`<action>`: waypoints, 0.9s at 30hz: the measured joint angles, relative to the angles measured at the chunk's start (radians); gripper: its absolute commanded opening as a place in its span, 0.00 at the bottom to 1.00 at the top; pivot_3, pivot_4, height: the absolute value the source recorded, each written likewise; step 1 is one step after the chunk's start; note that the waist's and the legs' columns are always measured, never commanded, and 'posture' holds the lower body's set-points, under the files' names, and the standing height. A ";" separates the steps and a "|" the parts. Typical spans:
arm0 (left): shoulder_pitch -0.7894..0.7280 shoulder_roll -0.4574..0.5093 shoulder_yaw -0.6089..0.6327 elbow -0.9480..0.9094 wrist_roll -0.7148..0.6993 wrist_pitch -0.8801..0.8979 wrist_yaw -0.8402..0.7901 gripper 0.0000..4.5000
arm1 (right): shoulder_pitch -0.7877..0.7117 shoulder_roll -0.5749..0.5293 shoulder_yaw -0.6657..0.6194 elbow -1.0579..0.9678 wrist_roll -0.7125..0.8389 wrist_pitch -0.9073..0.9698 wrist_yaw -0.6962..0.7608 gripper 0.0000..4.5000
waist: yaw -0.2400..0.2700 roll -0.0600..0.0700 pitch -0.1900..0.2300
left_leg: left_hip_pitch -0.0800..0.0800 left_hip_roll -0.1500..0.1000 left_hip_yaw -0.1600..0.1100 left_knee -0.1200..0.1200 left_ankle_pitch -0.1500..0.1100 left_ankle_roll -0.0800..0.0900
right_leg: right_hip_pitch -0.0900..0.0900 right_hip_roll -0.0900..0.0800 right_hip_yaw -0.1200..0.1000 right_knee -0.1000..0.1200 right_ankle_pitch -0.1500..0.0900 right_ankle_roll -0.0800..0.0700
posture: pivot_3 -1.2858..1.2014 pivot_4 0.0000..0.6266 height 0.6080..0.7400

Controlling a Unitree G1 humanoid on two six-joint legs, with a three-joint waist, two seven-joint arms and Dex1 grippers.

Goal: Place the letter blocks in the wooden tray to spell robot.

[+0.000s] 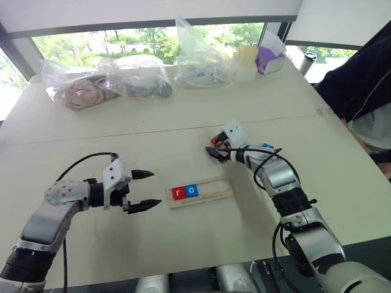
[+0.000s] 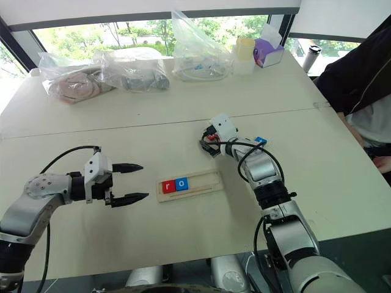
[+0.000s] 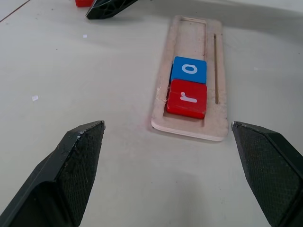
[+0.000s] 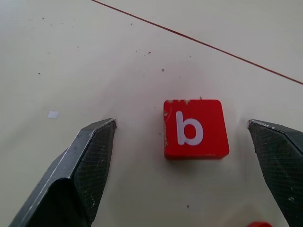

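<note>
On the pale table [image 1: 183, 131], just below the centre of the head view, the wooden tray [image 1: 211, 194] lies with its long axis running roughly from nine to three o'clock. Two letter blocks sit in its nine-o'clock end: a red r block [image 1: 178, 193] and, touching it on the three-o'clock side, a blue o block [image 1: 192, 190]. The rest of the slot is bare, so three letters are left to place.

The left gripper [image 1: 144, 190] hovers at nine o'clock of the tray, near it but apart, jaws wide and holding nothing. From its wrist view the r and o show seated side by side.

The right gripper [image 2: 208, 145] is at about one o'clock of the tray, reaching out low over the table. Its wrist view shows the red b block [image 4: 195, 129] lying flat between its two spread fingers [image 4: 85, 161], touched by neither. The jaws are wide, with nothing gripped. A sliver of another red piece [image 4: 259, 224] peeks in close by, and a blue block [image 2: 261, 140] lies at three o'clock of the right wrist in the head view.

The step in hand looks like fetching the b, the third letter. The next move likely calls for lowering around the block, closing squarely on its edges, then carrying it to the slot beside the o, letter upright.
</note>
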 measured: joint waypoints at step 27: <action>-0.104 -0.046 -0.054 0.020 -0.011 0.014 -0.038 1.00 | 0.491 0.059 -0.247 -1.135 0.046 0.901 -0.191 0.26 | 0.003 0.000 0.000 | -0.013 -0.001 -0.003 0.003 0.002 -0.003 | -0.012 0.000 -0.001 0.002 -0.001 0.000 | 0.52 0.24 1.00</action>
